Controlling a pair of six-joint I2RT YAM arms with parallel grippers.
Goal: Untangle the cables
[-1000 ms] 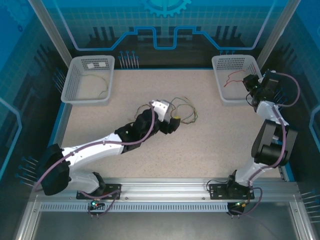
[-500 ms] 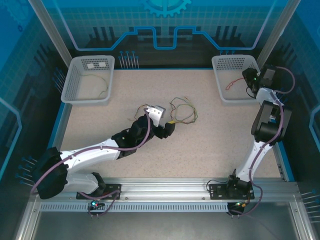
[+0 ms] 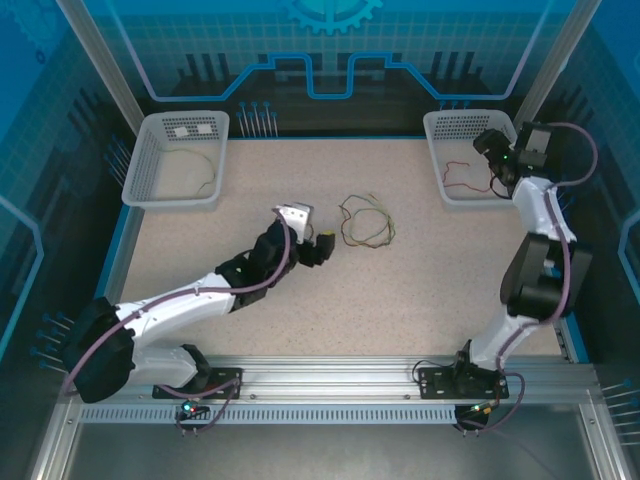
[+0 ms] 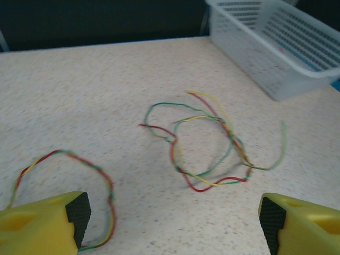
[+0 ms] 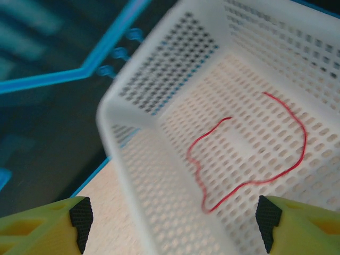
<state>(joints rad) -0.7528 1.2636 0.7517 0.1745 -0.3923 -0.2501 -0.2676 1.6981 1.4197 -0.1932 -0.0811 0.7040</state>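
Red and green cables lie knotted just ahead of your left pincer, spread wide, probably readied to pick one strand.

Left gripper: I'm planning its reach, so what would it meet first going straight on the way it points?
Most likely the tangled cables on the table ahead of the left gripper, whose fingers are open. A separate cable loop beside one finger might brush first; depth is unclear.

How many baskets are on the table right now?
2. The left basket sits at the table's far left corner. The right basket sits at the far right corner, with a red cable lying inside it. None seems hidden.
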